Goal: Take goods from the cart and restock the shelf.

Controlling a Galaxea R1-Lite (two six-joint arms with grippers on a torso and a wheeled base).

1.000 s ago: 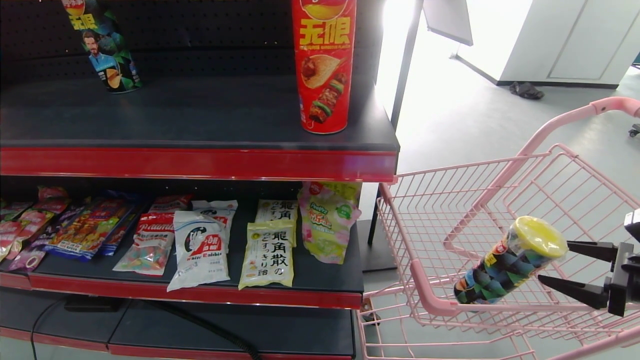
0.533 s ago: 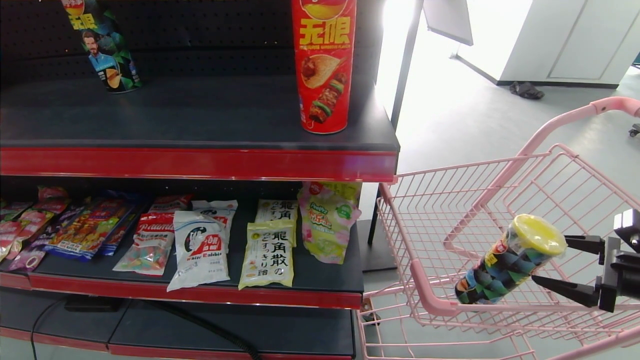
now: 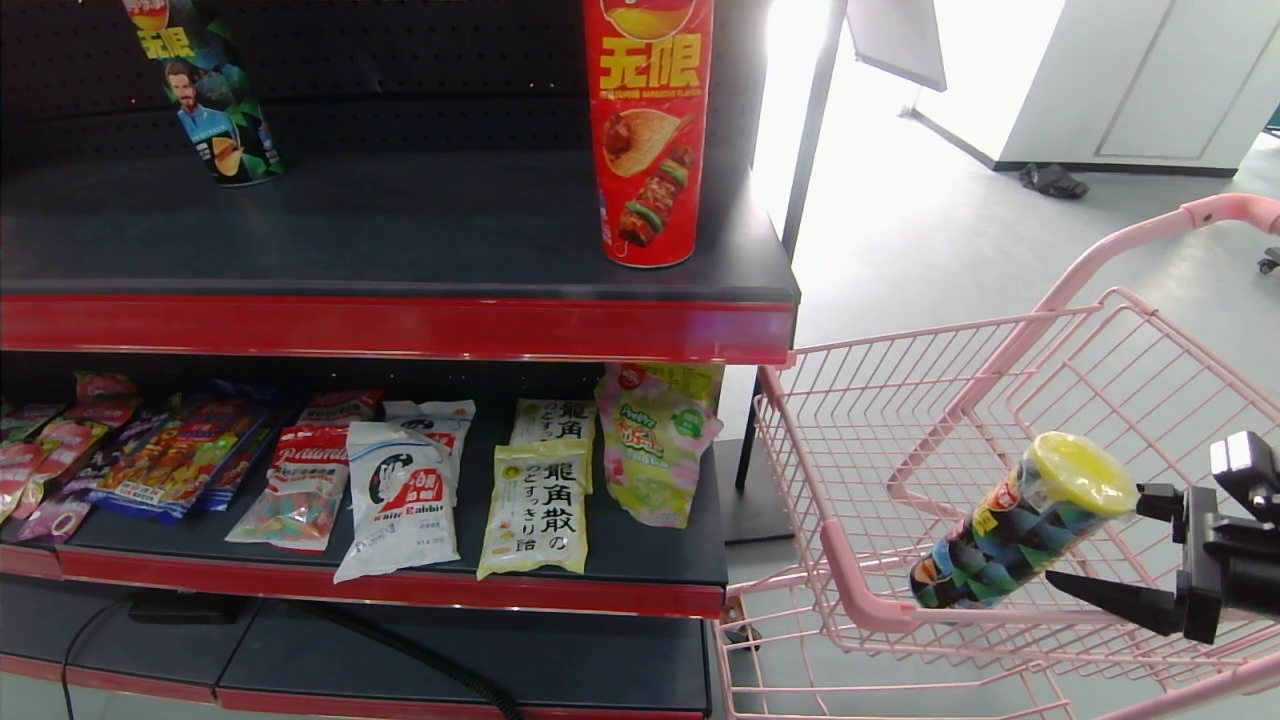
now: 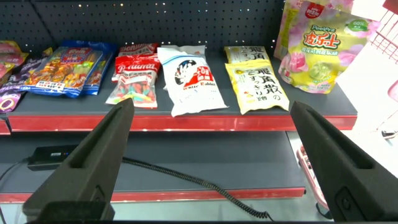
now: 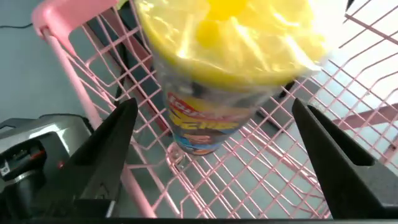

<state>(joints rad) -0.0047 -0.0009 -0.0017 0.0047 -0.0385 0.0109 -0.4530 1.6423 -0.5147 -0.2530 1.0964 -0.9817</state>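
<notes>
A chip can (image 3: 1010, 530) with a yellow lid and a dark patterned body lies tilted in the pink wire cart (image 3: 860, 590), its base against the front rim. My right gripper (image 3: 1095, 537) is open at the can's lid end, one finger on each side. In the right wrist view the can (image 5: 224, 68) sits between the spread fingers (image 5: 106, 162) with gaps on both sides. My left gripper (image 4: 211, 104) is open and holds nothing; it faces the lower shelf of snack bags (image 4: 193, 81). The upper shelf (image 3: 400, 230) holds a red can (image 3: 648, 130) and a dark can (image 3: 205, 90).
The upper shelf has bare board between its two cans. The lower shelf (image 3: 640, 555) is lined with several snack bags. A black cable (image 3: 420, 655) runs along the bottom shelf. The cart's handle (image 3: 1190, 225) rises at the right, with open grey floor behind.
My right gripper has moved in toward the can, so its fingers now straddle the lid end. The can and the shelf goods have stayed put.
</notes>
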